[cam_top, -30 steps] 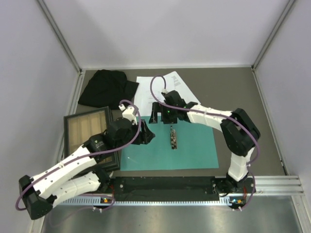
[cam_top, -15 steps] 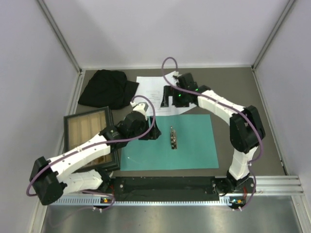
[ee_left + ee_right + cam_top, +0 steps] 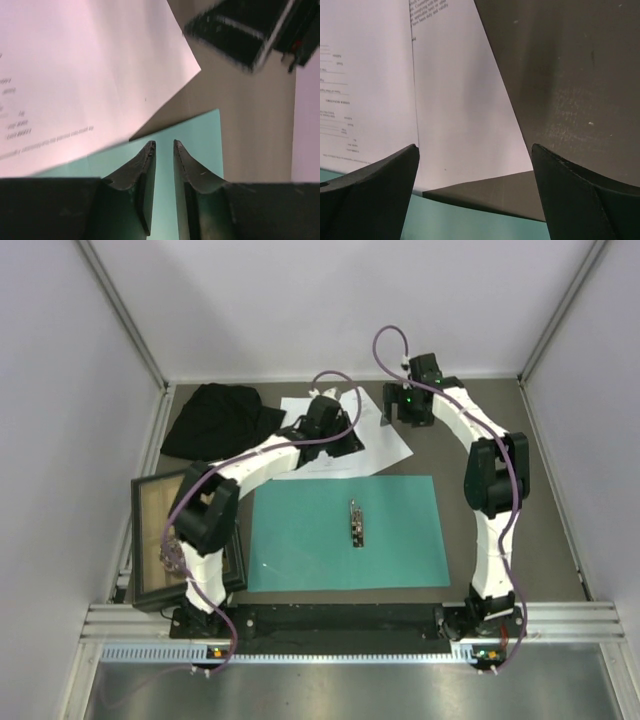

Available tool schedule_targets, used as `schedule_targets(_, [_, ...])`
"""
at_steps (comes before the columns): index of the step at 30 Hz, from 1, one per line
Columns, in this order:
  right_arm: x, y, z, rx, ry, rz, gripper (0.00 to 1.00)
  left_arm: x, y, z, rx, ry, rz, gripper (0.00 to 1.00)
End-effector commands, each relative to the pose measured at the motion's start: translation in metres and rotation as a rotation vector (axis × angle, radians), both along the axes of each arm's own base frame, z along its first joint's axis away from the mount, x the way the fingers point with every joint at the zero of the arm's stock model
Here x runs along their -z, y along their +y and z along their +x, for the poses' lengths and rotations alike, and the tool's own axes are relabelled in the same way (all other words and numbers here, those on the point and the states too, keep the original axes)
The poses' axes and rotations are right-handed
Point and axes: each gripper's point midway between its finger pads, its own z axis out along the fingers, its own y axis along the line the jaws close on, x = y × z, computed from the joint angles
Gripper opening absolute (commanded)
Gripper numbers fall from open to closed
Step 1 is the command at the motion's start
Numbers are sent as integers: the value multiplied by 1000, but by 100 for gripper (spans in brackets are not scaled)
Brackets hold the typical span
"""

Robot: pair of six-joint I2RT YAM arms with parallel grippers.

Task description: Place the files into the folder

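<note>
The files (image 3: 318, 452) are white printed sheets lying overlapped on the dark table just behind the folder (image 3: 400, 540), a flat teal card with a metal clip (image 3: 355, 523) at its middle. My left gripper (image 3: 346, 439) hovers over the sheets with its jaws nearly closed and nothing between them. In the left wrist view (image 3: 163, 145) it sits above the folder's edge (image 3: 202, 145), next to the files (image 3: 75, 75). My right gripper (image 3: 402, 408) is wide open and empty beyond the sheets' right corner. Its wrist view (image 3: 474, 146) shows the files (image 3: 450, 100) and the folder (image 3: 470, 225).
A black cloth (image 3: 215, 420) lies at the back left. A dark-framed wooden tray (image 3: 150, 498) stands left of the folder, partly under my left arm. Light walls close in the back and sides. The arm base rail (image 3: 340, 620) runs along the near edge.
My left gripper has swung from the folder's left edge back onto the sheets. My right gripper has moved back and to the right, off the sheets toward the far wall.
</note>
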Motion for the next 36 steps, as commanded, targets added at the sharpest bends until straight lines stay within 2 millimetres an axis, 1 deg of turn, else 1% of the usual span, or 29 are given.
schedule_targets(1, [-17,23,5,-112,-37,101,90,0,-13,40,4,-51,-34,25])
schedule_targets(2, [-19,29,6,-123,-44,137,87,6,-10,45,-5,-54,-16,24])
schedule_targets(3, [-21,40,5,-126,-32,200,81,15,-9,52,-15,-52,4,23])
schedule_targets(4, [-26,45,11,-124,-54,235,79,20,1,59,-46,-56,31,23])
schedule_targets(5, [-28,55,10,-146,-46,291,77,26,6,63,-53,-61,62,23])
schedule_targets(6, [-29,60,12,-134,-41,331,74,31,12,67,-65,-66,83,23])
schedule_targets(7, [-28,66,18,-138,-52,354,74,36,21,72,-89,-70,112,23])
schedule_targets(8, [-27,70,19,-141,-47,374,74,47,28,72,-85,-48,144,23])
schedule_targets(10, [-24,77,24,-139,-46,394,73,55,41,79,-105,-30,167,22])
schedule_targets(11, [-24,82,27,-148,-54,403,73,60,46,79,-99,-24,188,22])
schedule_targets(13, [-26,89,30,-159,-70,408,73,68,64,83,-137,-12,237,22])
schedule_targets(14, [-22,95,32,-168,-74,406,73,70,69,84,-142,-16,251,22])
schedule_targets(16, [-24,102,36,-179,-93,406,73,76,75,84,-144,-7,261,22])
schedule_targets(17, [-15,105,37,-179,-87,398,74,80,76,83,-140,0,268,22])
schedule_targets(19, [-16,111,42,-186,-108,396,74,88,79,81,-142,20,286,22])
schedule_targets(21, [-8,116,45,-190,-115,377,75,100,85,79,-157,45,308,22])
schedule_targets(22, [-8,119,47,-193,-123,368,75,105,87,76,-161,65,317,22])
schedule_targets(23, [-4,117,50,-180,-126,345,75,110,89,75,-164,75,325,21])
schedule_targets(24, [5,119,49,-181,-116,333,75,114,92,74,-170,86,329,21])
schedule_targets(26, [10,121,51,-178,-109,325,75,119,94,72,-174,105,324,20])
schedule_targets(27, [18,121,51,-167,-98,317,76,124,96,69,-173,116,327,20])
schedule_targets(30, [30,121,50,-149,-84,279,78,128,99,66,-180,130,324,20])
schedule_targets(31, [35,124,49,-154,-76,270,78,129,99,65,-180,133,321,19])
schedule_targets(32, [39,124,48,-148,-65,257,79,130,99,64,-176,136,318,19])
schedule_targets(36, [51,130,43,-160,-42,246,79,135,101,60,-177,150,313,19])
